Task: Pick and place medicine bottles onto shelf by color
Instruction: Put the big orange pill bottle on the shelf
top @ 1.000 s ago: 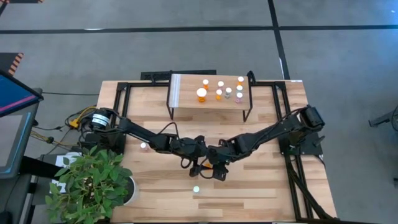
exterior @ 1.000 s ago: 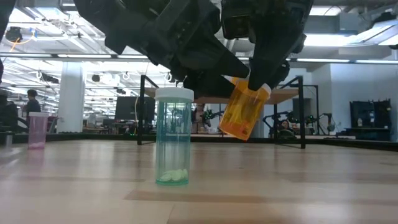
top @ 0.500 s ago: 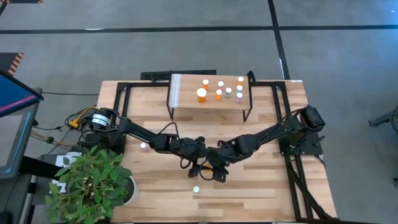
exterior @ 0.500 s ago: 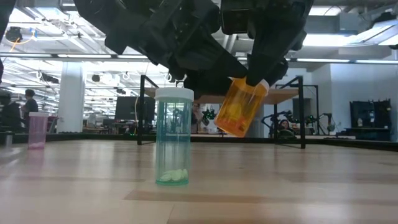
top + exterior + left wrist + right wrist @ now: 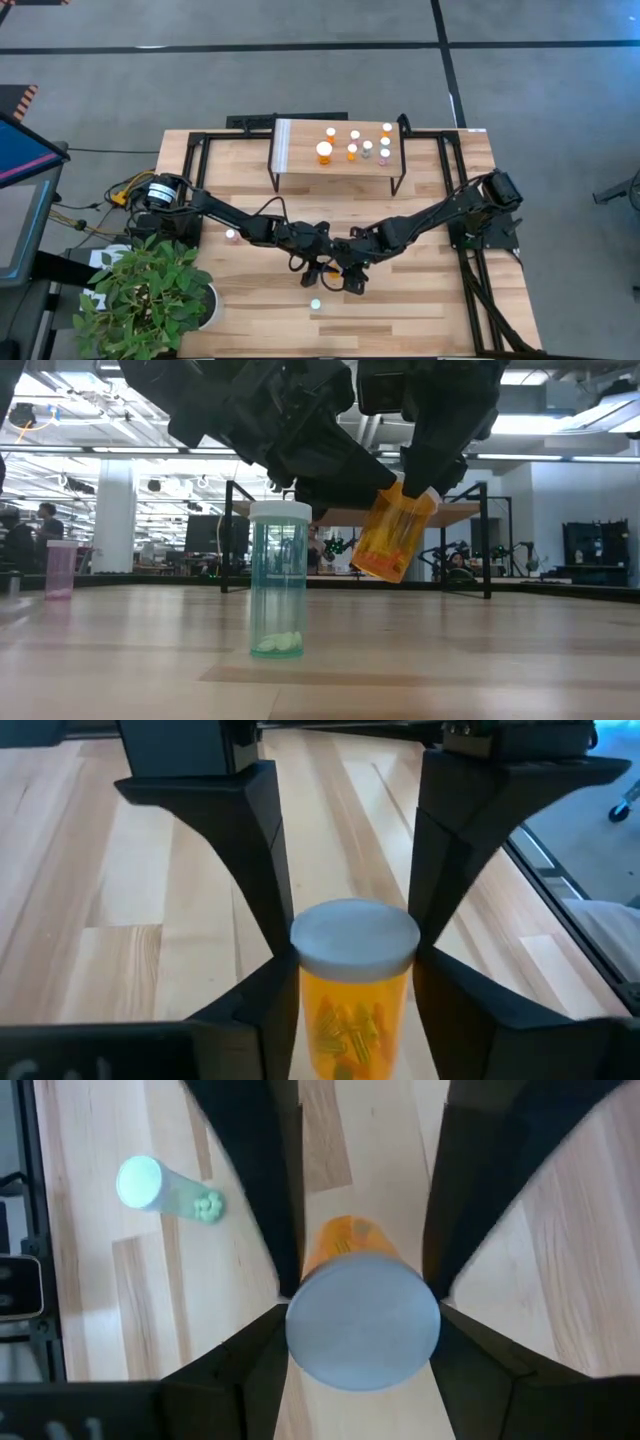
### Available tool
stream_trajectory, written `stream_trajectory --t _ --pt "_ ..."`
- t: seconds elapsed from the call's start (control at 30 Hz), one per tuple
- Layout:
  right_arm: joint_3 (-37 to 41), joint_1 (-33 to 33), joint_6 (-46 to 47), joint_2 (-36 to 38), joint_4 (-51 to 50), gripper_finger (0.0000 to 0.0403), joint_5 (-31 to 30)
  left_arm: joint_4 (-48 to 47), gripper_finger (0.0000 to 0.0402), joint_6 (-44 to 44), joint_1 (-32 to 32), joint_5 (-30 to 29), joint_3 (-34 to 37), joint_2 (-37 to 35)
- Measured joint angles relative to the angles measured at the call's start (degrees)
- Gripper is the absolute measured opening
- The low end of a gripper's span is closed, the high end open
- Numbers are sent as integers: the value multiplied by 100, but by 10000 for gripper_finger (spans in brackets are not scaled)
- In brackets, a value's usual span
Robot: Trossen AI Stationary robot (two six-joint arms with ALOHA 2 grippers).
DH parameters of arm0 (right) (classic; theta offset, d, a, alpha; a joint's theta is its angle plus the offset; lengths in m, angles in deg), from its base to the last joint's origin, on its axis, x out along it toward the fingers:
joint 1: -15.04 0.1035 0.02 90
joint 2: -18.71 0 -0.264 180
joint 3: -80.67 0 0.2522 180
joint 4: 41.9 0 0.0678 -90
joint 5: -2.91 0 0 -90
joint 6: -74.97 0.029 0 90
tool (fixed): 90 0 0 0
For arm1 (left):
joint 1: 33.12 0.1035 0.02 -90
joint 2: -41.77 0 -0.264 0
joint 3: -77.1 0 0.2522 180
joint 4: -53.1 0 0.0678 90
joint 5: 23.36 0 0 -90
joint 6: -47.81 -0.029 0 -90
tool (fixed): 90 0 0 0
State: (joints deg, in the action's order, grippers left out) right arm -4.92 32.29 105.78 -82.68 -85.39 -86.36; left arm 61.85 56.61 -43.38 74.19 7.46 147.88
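Left hand (image 5: pixel 350 990) closed onto orange bottle (image 5: pixel 352 990); right hand (image 5: pixel 362 1305) clamps its cap.

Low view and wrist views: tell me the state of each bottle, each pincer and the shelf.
orange bottle: capped, tilted, off the table, gripped by both pincers.
right pincer: shut on the orange bottle at its cap.
left pincer: shut on the orange bottle.
green bottle: capped, upright on the table, free, pills at its bottom.
pink bottle: upright on the table, free.
shelf: several bottles standing on it.
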Motion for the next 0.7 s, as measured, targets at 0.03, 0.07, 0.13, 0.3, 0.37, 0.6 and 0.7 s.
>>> stream_trajectory --t 0.03,0.07,0.13,0.3,0.37,0.6,0.7 --pt "0 0 0 0 -25 230 9 -9 151 0 0 9 3 0" --pt "0 1 -1 0 -38 230 11 -11 148 -3 0 15 4 0" --pt "0 2 0 0 -38 230 13 -11 147 -4 0 16 4 0" --pt "0 2 2 0 -28 230 12 -9 146 -3 0 16 4 0" --pt "0 2 2 0 -25 230 11 -9 146 -3 0 14 4 0" --pt "0 2 20 2 2 230 9 39 162 142 0 77 7 0" --pt "-22 0 16 4 0 230 6 72 185 159 0 38 7 0"
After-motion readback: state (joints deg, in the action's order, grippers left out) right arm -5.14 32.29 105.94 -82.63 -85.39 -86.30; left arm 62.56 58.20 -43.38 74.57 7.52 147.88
